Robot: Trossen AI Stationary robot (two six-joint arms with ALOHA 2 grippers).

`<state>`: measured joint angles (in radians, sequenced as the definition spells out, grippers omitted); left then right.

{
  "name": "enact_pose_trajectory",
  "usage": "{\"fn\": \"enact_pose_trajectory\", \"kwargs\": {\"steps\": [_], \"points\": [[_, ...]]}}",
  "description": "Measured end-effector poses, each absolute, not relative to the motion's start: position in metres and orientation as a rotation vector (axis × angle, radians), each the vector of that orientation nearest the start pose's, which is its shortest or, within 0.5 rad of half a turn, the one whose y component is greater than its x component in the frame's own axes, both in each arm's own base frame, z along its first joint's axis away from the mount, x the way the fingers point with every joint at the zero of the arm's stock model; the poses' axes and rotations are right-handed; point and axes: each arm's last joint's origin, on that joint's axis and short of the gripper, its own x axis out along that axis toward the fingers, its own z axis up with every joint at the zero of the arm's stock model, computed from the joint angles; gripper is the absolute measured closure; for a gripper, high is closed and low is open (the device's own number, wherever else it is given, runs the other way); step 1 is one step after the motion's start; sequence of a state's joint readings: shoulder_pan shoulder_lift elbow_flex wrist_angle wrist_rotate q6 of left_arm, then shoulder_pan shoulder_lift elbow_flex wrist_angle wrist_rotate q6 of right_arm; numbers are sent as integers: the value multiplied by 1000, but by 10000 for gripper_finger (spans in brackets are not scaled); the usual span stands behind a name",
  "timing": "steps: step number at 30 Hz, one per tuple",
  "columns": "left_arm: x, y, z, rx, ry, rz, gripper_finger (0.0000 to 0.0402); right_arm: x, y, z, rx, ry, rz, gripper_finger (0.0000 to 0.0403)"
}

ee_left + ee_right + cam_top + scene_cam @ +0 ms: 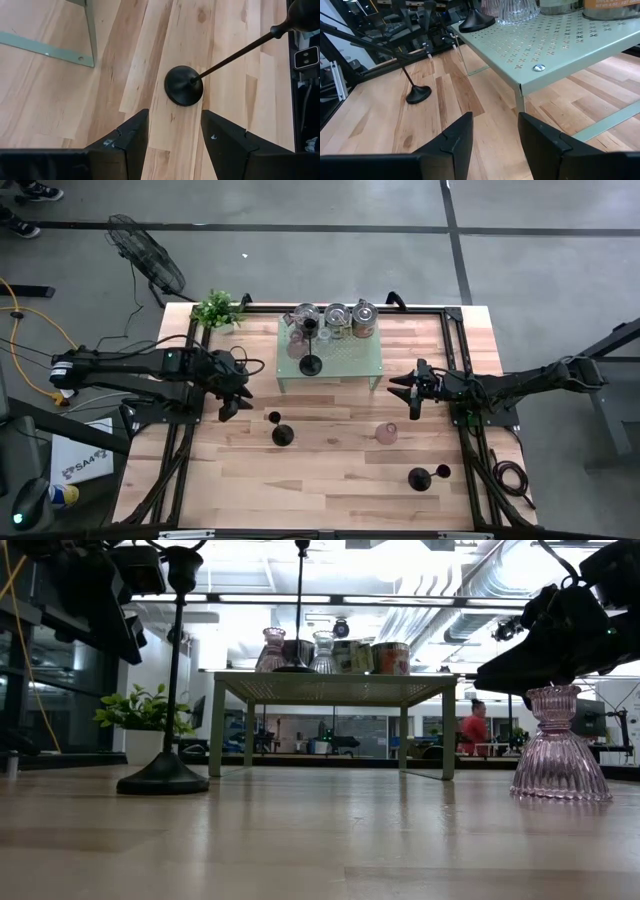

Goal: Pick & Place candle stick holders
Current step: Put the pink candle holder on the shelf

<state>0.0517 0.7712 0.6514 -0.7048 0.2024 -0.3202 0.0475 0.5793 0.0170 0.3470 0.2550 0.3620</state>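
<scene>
Three black candle holders are in play in the high view: one (311, 364) is standing on the green shelf (345, 365) at upper centre, one (283, 434) is standing on the bare wood just left of centre, and one (420, 477) is sitting at the lower right of the table (330, 480). A pink glass holder (387, 433) is standing right of centre.

The left gripper (238, 390) is hovering at centre-left with its jaws apart and nothing between them. In its wrist view the round base (184, 85) of the middle holder is lying just ahead of the fingers (131, 137), the thin stem slanting off to the upper right. The right gripper (412, 392) is waiting at centre-right, jaws apart and empty, facing the shelf.

The step in hand looks like the left arm's approach to that middle holder. To do it well, the gripper should be centring on the stem low down, just above the dome, where the holder is least likely to tip. The jaws should be straddling the stem evenly before closing, since a nudge from one finger could topple it. The lift should be going straight up, keeping clear of the shelf leg nearby.
</scene>
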Motion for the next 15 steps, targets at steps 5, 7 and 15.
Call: {"fn": "enact_pose_trajectory", "kwargs": {"steps": [5, 7, 15], "points": [[146, 2, 247, -419, 837, -4, 224, 132, -1, 148, 327, 173, -243, 255], [146, 2, 247, -431, 838, -2, 224, 132, -1, 148, 332, 173, -243, 255], [151, 1, 252, -420, 770, -34, 224, 132, 0, 148, 430, 170, -199, 255]]}}
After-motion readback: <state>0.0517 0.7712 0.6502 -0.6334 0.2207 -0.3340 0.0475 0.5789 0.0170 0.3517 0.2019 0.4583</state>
